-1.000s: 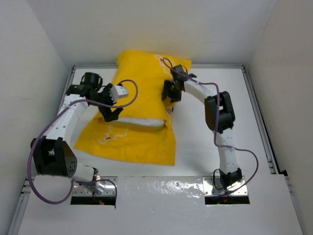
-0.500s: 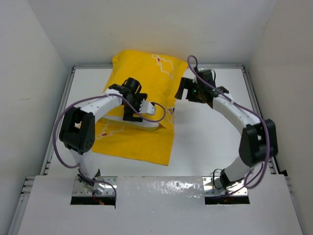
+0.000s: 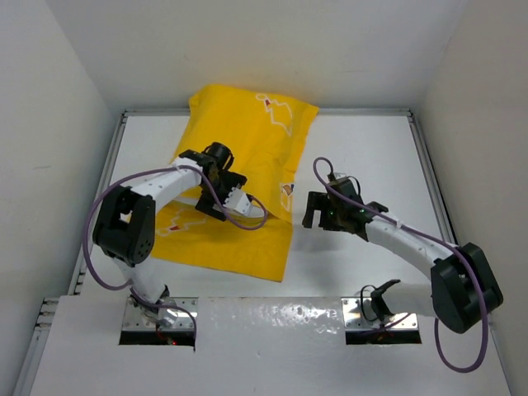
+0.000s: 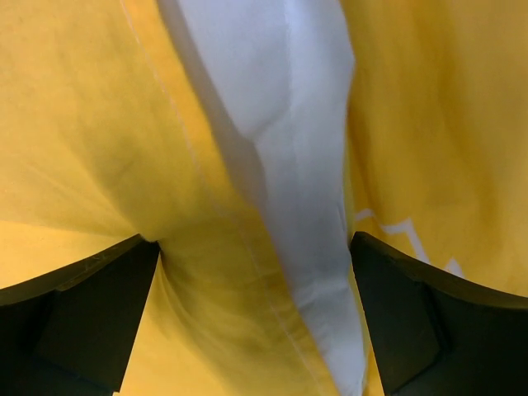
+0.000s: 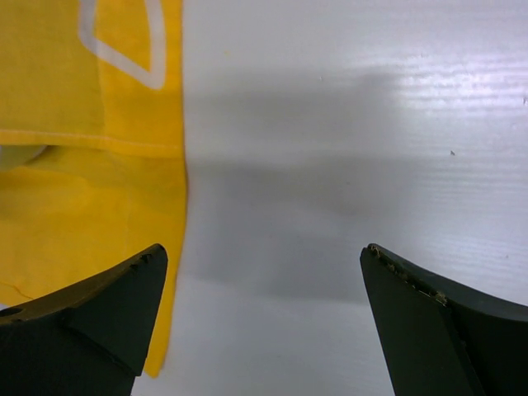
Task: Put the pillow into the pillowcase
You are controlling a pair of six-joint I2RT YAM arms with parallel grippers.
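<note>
The yellow pillowcase (image 3: 247,148) lies slantwise on the table, bulging at its far end, its flat near part towards the front left. In the left wrist view a white strip of the pillow (image 4: 297,165) shows between folds of the yellow pillowcase (image 4: 99,148); from above the pillow is almost wholly covered. My left gripper (image 3: 241,206) (image 4: 256,322) is open, its jaws wide apart and pressed down astride the fabric and the pillow's strip. My right gripper (image 3: 318,212) (image 5: 264,322) is open and empty over bare table, just right of the pillowcase's edge (image 5: 91,190).
The white table (image 3: 371,157) is walled in by white panels at the back and both sides, with metal rails (image 3: 433,190) along its edges. Purple cables loop off both arms. The arm bases sit in cut-outs at the near edge.
My left gripper came down onto the white strip. My right gripper left the case's far right part and swung back towards me, beside its right edge.
</note>
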